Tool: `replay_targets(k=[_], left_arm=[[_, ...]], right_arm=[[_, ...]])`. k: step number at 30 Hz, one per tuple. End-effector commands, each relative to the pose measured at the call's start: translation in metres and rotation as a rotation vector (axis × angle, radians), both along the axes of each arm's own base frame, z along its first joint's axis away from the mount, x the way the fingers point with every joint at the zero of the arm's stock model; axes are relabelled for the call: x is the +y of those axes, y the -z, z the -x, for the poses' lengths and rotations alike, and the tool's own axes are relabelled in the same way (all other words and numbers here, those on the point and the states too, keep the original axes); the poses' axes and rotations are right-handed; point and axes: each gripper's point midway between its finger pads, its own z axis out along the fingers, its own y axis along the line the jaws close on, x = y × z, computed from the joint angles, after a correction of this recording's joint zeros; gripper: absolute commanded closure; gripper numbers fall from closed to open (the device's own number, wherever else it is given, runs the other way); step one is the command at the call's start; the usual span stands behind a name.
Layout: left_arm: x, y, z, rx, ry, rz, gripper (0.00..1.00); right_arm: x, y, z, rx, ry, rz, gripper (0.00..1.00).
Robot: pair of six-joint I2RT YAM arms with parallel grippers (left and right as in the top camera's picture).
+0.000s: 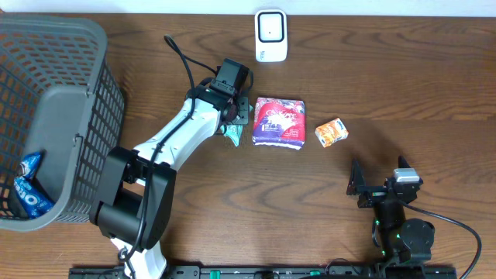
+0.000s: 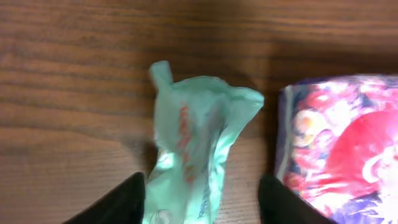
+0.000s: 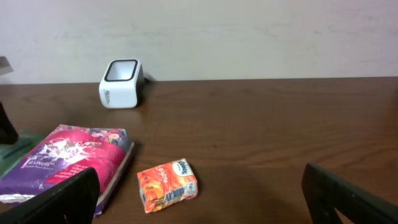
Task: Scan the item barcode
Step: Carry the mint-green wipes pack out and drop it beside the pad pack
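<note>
A crumpled mint-green packet [image 2: 193, 143] lies on the wooden table, right beside a pink and purple pack [image 2: 342, 149]. My left gripper [image 2: 202, 190] is open low over it, one finger on each side, with bare table showing between the packet and the right finger. From overhead the green packet [image 1: 232, 136] peeks out under the left gripper [image 1: 235, 116]. The white scanner [image 1: 271, 35] stands at the far edge. My right gripper [image 3: 199, 202] is wide open near the front, holding nothing, facing a small orange box [image 3: 168, 185].
A grey mesh basket [image 1: 70, 93] stands at the left edge with blue packets [image 1: 27, 186] inside. The pink pack [image 1: 279, 122] and orange box [image 1: 331, 132] lie mid-table. In the right wrist view the scanner [image 3: 121, 83] sits left of centre, before a pale wall.
</note>
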Motion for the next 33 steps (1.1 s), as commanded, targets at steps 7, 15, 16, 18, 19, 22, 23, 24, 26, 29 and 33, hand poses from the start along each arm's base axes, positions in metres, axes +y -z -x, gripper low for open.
replay_targets(k=[7, 15, 16, 18, 19, 22, 23, 24, 26, 29, 33], left_arm=[[-0.01, -0.063, -0.021, -0.139, 0.008, 0.089, 0.35], [0.08, -0.219, -0.043, -0.503, -0.205, 0.13, 0.34], [0.107, -0.234, -0.043, -0.547, -0.272, 0.102, 0.34], [0.176, -0.257, -0.034, -0.616, -0.451, 0.006, 0.31], [0.205, -0.262, -0.028, -0.626, -0.528, -0.041, 0.28], [0.292, -0.261, -0.001, -0.601, -0.762, -0.205, 0.22], [0.319, -0.255, 0.01, -0.57, -0.835, -0.26, 0.21], [0.343, -0.249, 0.022, -0.534, -0.896, -0.303, 0.21], [0.377, -0.232, 0.043, -0.448, -0.976, -0.34, 0.06], [0.417, -0.198, 0.082, -0.268, -1.076, -0.386, 0.05], [0.448, -0.15, 0.118, -0.071, -1.159, -0.391, 0.05]], right_arm=[[0.0, 0.001, 0.0, 0.005, 0.004, -0.012, 0.01], [0.0, 0.001, 0.0, 0.005, 0.004, -0.012, 0.01], [0.0, 0.001, 0.0, 0.005, 0.004, -0.012, 0.01], [0.0, 0.001, 0.0, 0.005, 0.004, -0.012, 0.01], [0.0, 0.001, 0.0, 0.005, 0.004, -0.012, 0.01], [0.0, 0.001, 0.0, 0.005, 0.004, -0.012, 0.01], [0.0, 0.001, 0.0, 0.005, 0.004, -0.012, 0.01], [0.0, 0.001, 0.0, 0.005, 0.004, -0.012, 0.01], [0.0, 0.001, 0.0, 0.005, 0.004, -0.012, 0.01], [0.0, 0.001, 0.0, 0.005, 0.004, -0.012, 0.01], [0.0, 0.002, 0.0, 0.005, 0.004, -0.012, 0.01]])
